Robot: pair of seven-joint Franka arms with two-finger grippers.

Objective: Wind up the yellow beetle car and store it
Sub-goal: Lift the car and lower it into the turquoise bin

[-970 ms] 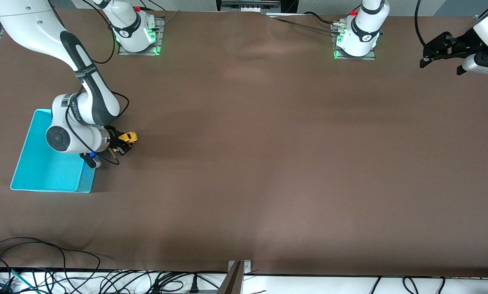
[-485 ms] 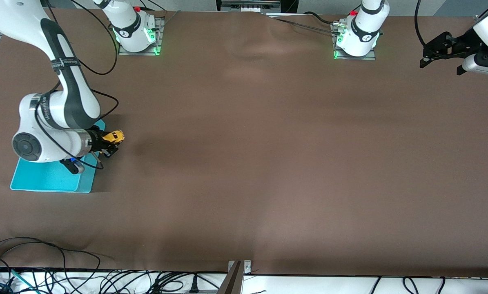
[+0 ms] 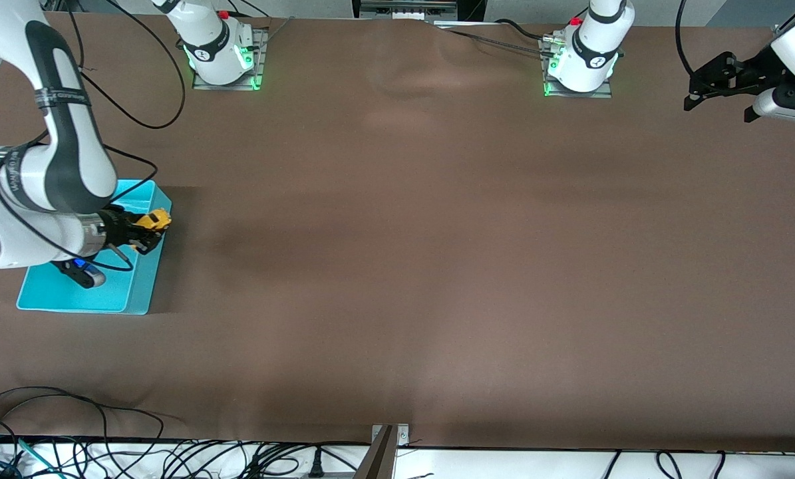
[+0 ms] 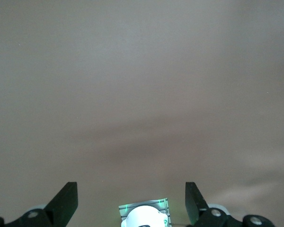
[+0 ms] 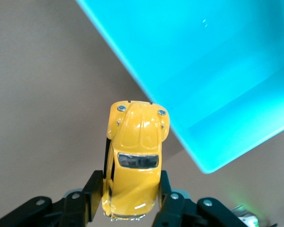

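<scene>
Nearby, only one other thing shares the desk [image 3: 397,266] with the task: a single turquoise bin [image 3: 78,293], sitting close to the edge at the right arm's end. Its open top is partly covered by the right arm's own wrist and a dark cable, which hang above it. The right gripper [image 3: 146,228] is clenched on the yellow beetle car [image 3: 152,219], its two fingers pressing the car's flanks, and it holds the toy in the air over the bin's rim on the side facing the middle of the desk. From the right wrist view the yellow beetle car [image 5: 135,161] points nose-out from the right gripper [image 5: 132,196], with its nose at the bin's [image 5: 208,85] wall and brown surface under the rest of it.

Between the bin and the left arm's end, the brown surface runs bare and wide. The left arm waits, its left gripper [image 3: 720,83] raised over the corner at its own end near the bases' edge, fingers spread apart and grasping nothing; the left wrist view shows the left gripper [image 4: 131,198] over plain desk.

One car, one bin, two arms.
</scene>
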